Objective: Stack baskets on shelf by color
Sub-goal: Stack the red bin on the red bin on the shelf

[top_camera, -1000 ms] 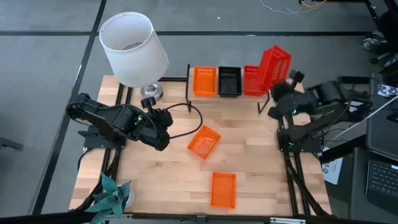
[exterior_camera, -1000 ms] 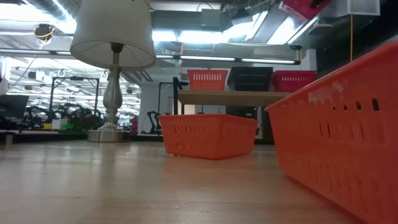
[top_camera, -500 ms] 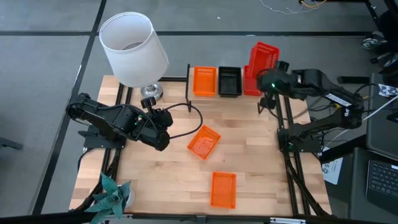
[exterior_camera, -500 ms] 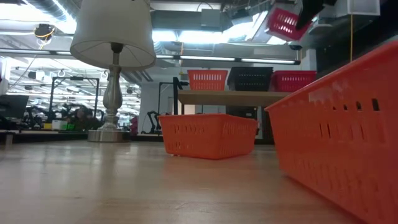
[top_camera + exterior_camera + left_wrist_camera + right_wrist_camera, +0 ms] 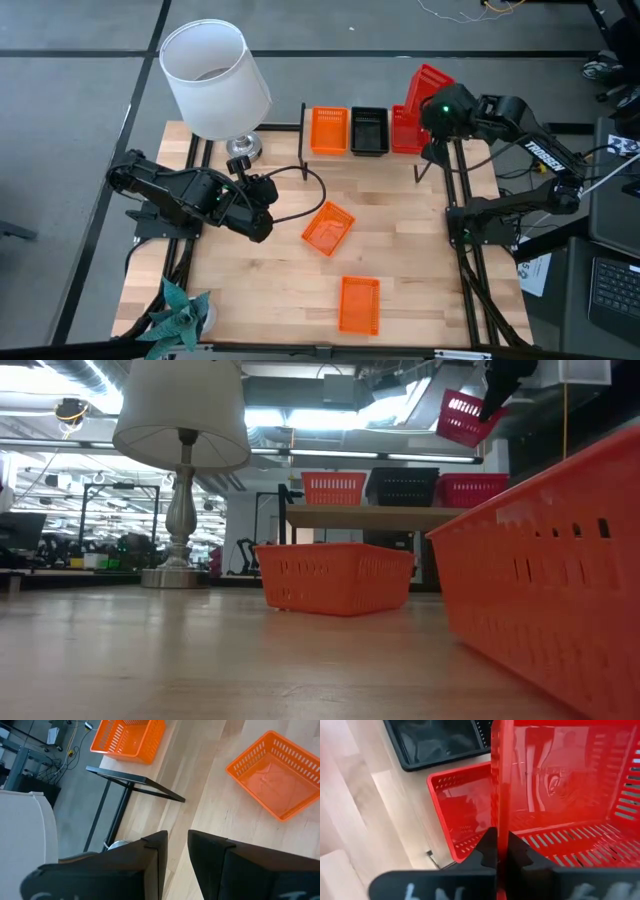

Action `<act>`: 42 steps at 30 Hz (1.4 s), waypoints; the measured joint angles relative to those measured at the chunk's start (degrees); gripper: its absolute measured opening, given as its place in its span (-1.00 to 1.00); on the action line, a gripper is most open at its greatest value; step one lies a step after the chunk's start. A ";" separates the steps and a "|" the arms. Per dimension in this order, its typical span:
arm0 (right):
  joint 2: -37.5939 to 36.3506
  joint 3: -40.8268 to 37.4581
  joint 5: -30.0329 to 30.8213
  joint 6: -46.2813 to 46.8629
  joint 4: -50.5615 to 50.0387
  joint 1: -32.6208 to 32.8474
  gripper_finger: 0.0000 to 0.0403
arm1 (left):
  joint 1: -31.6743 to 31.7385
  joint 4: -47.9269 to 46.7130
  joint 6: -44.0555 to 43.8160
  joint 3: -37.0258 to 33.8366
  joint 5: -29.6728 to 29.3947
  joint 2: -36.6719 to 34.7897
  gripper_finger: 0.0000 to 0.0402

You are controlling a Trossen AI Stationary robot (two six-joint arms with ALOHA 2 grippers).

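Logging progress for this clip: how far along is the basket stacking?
Done: an orange basket, a black basket and a red basket sit on the shelf. In hand: the right tool holds a second red basket above the red one. Left: two orange baskets on the table.

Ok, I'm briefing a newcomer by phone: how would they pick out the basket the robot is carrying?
Find the shelf at the table's far edge, beside the lamp. Above its right end, the right gripper holds a red basket by one wall. It alone hangs tilted in the air.
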 joint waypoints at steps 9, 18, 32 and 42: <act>0.00 0.00 -0.41 -2.14 -0.03 -0.12 -1.00 | 0.00 0.02 -0.06 0.00 0.00 0.00 -0.66; 0.23 0.00 -4.90 -6.28 0.47 -0.91 -1.00 | 0.00 0.04 0.02 0.00 0.00 0.00 -0.66; 5.05 0.00 -10.03 -9.15 -2.94 -5.03 -1.00 | 0.00 0.04 0.10 0.00 -0.01 0.00 -0.66; 9.51 0.02 -9.46 -9.60 -8.55 -5.06 -1.00 | 0.00 0.04 0.07 0.00 0.00 0.00 -0.66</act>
